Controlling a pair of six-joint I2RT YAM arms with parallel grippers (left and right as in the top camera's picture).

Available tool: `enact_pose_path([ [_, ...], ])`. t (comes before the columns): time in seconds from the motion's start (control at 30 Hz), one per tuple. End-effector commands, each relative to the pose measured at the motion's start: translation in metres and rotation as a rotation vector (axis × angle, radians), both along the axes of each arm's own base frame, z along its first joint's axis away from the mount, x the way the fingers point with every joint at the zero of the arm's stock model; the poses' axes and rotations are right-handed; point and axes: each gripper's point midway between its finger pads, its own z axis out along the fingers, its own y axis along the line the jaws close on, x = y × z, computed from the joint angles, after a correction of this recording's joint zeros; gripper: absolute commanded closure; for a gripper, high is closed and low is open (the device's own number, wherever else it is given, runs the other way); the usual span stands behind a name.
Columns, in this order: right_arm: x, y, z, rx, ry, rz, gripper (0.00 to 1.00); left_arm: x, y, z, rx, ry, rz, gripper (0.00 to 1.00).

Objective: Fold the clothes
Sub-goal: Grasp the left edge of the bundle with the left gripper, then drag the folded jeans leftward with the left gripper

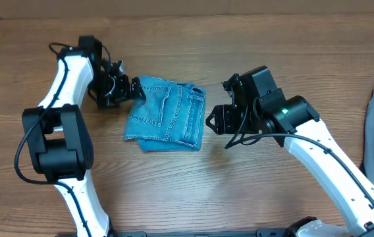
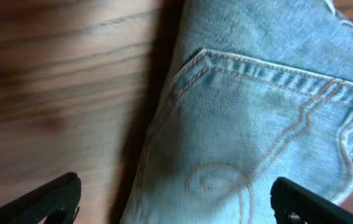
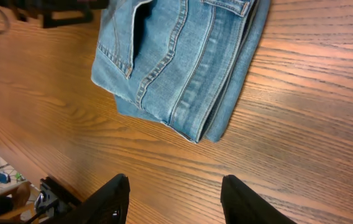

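In the middle of the wooden table (image 1: 174,191), the folded jeans (image 1: 166,113) are lying in a compact bundle, while the left gripper (image 1: 133,89) is hovering wide open over one corner and the right gripper (image 1: 212,120) is hanging open, empty, just beside the opposite edge.
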Motion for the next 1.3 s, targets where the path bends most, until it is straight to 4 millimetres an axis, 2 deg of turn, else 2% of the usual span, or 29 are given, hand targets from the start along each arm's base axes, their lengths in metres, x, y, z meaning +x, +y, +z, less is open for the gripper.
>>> enact_pose_path([
  [0.0,0.006,-0.001,0.015,0.012,-0.049,-0.004,0.48,-0.011,-0.02,-0.009,-0.132,-0.013,-0.051,0.0],
  [0.17,0.006,0.0,0.016,0.014,-0.052,-0.004,0.48,-0.025,-0.038,-0.032,-0.21,-0.015,-0.065,0.0],
  [0.2,0.006,0.0,0.016,0.013,-0.053,-0.004,0.48,-0.026,-0.042,-0.034,-0.226,-0.021,-0.068,0.02],
  [0.23,0.006,0.0,0.016,0.014,-0.053,-0.004,0.48,-0.027,-0.045,-0.035,-0.243,-0.028,-0.072,0.09],
  [0.3,0.005,-0.001,0.015,0.012,-0.049,-0.004,0.48,-0.028,-0.049,-0.038,-0.245,-0.033,-0.081,0.39],
  [0.37,0.004,-0.001,0.014,0.008,-0.041,-0.004,0.48,-0.03,-0.052,-0.038,-0.247,-0.032,-0.091,0.83],
  [0.4,0.003,-0.002,0.014,0.006,-0.037,-0.004,0.48,-0.031,-0.055,-0.036,-0.263,-0.035,-0.102,0.95],
  [0.53,0.001,-0.003,0.012,0.001,-0.027,-0.004,0.48,-0.031,-0.062,-0.022,-0.365,-0.069,-0.134,0.96],
  [0.6,0.0,-0.003,0.012,-0.001,-0.022,-0.004,0.48,-0.028,-0.055,-0.014,-0.388,-0.066,-0.102,0.96],
  [0.67,-0.001,-0.004,0.011,-0.003,-0.017,-0.004,0.48,-0.022,-0.04,-0.005,-0.397,-0.065,-0.042,0.96],
  [0.73,-0.002,-0.005,0.01,-0.006,-0.011,-0.004,0.48,-0.014,-0.015,0.004,-0.39,-0.076,0.041,0.96],
  [0.77,-0.003,-0.005,0.01,-0.008,-0.009,-0.004,0.48,-0.009,0.004,0.008,-0.377,-0.078,0.109,0.96],
  [0.8,-0.003,-0.005,0.01,-0.01,-0.005,-0.004,0.48,-0.005,0.03,0.012,-0.357,-0.083,0.19,0.96],
  [0.87,-0.004,-0.005,0.01,-0.01,-0.004,-0.004,0.48,-0.004,0.068,0.011,-0.307,-0.086,0.295,0.96],
  [0.9,-0.004,-0.005,0.01,-0.01,-0.004,-0.004,0.48,-0.008,0.103,0.005,-0.245,-0.061,0.404,0.96],
  [0.93,-0.004,-0.005,0.01,-0.01,-0.004,-0.004,0.48,-0.012,0.12,0.002,-0.218,-0.043,0.461,0.95],
  [0.97,-0.004,-0.005,0.01,-0.009,-0.004,-0.004,0.48,-0.02,0.148,-0.003,-0.181,-0.017,0.553,0.96],
  [1.1,-0.004,-0.005,0.01,-0.008,0.001,-0.01,0.48,-0.063,0.236,-0.018,-0.107,0.065,0.866,0.95],
  [1.27,-0.005,-0.006,0.009,-0.005,0.018,-0.028,0.48,-0.117,0.318,-0.022,-0.081,0.074,1.152,0.96],
])
